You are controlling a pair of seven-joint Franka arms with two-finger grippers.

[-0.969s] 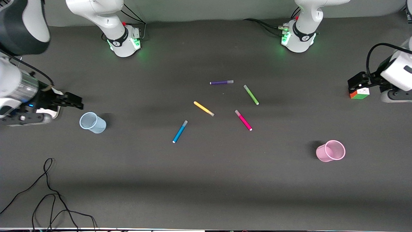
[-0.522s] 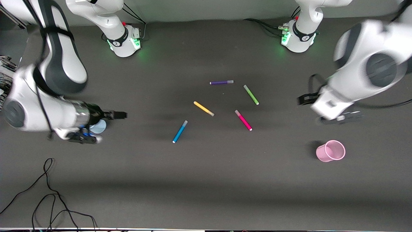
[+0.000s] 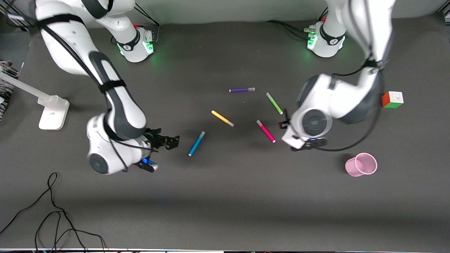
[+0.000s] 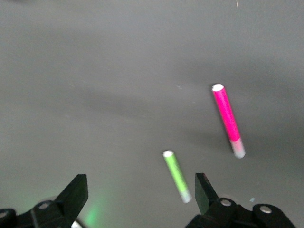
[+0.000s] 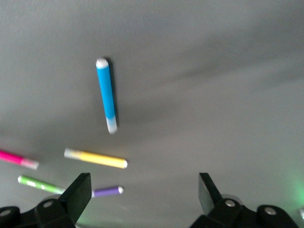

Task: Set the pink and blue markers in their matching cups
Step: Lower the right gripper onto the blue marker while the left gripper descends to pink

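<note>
Dark grey matting covered the whole table (image 3: 225,196), and both white arms reached in over it, neither carrying anything. We saw the right gripper (image 3: 168,141) over the mat just beside the slim cyan-blue felt-tip marker (image 3: 196,143), its black fingers (image 5: 78,192) spread wide apart in the right wrist view. The left gripper (image 3: 284,123) hung close to the slim magenta-pink felt-tip marker (image 3: 265,131), its fingers (image 4: 76,194) likewise set wide. The small pale pink translucent plastic cup (image 3: 361,164) stood upright toward the left arm's end, nearer the front camera than the pens; the blue cup was hidden from us, probably under the right arm. The thin green marker (image 3: 274,103) lay near the pink one, so we judged a slightly offset descent could close on the wrong pen. Each pen lay flat and round, liable to roll from a glancing finger. The thin yellow marker (image 3: 222,118) lay between the two targets.
</note>
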